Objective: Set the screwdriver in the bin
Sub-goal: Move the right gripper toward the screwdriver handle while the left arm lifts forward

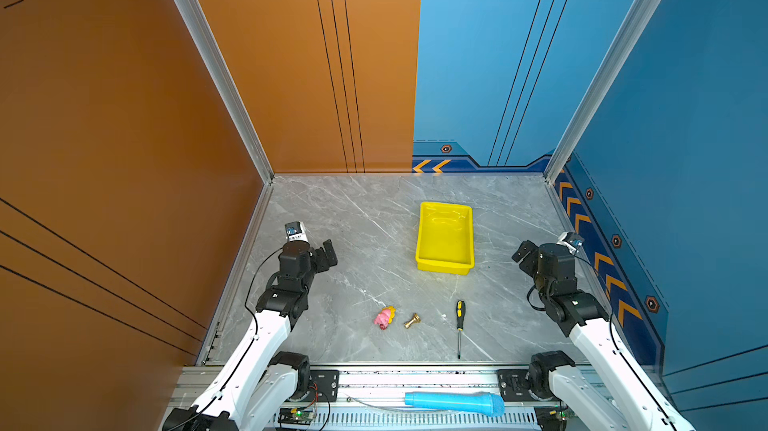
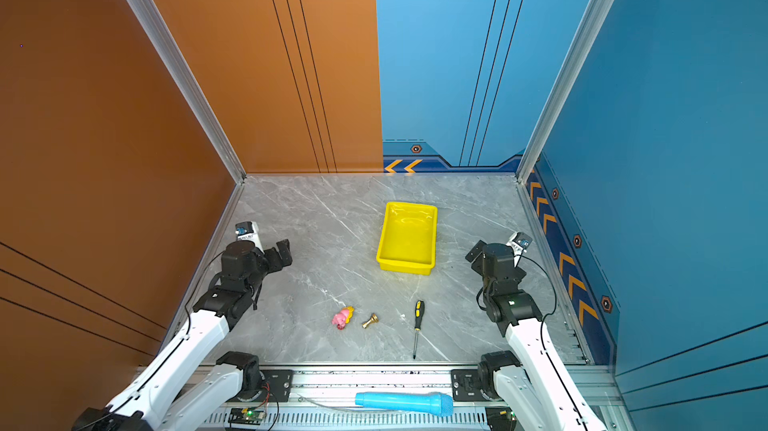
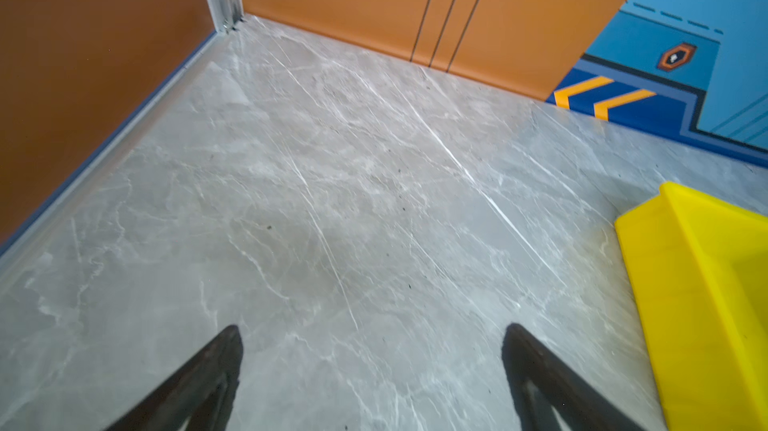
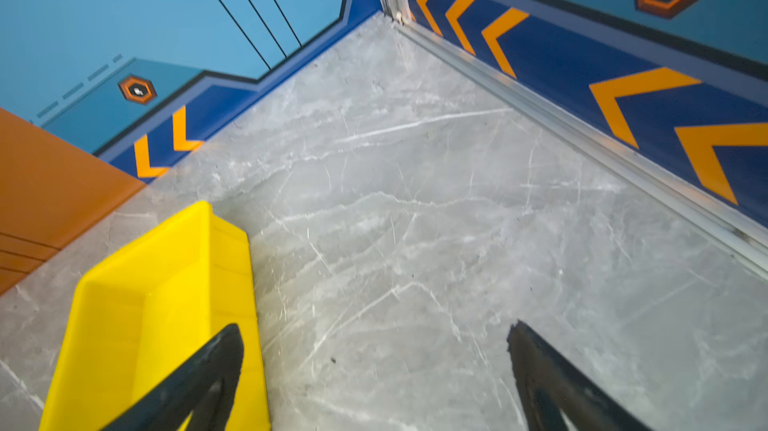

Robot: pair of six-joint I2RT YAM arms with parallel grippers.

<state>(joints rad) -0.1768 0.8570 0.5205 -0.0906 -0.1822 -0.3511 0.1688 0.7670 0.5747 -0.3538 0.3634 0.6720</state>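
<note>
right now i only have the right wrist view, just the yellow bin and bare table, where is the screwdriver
Observer: The screwdriver lies flat on the table nearer the robot than the bin, apart from it, unheld.
Operator: which way does it point
Observer: Handle toward the bin, tip toward the robot's base.
Operator: anything close to it
Observer: A brass piece and a pink toy lie on its left side, both apart from it.
Operator: is the left hand busy
Observer: No, the left hand is open and empty; so is the right hand.
</note>
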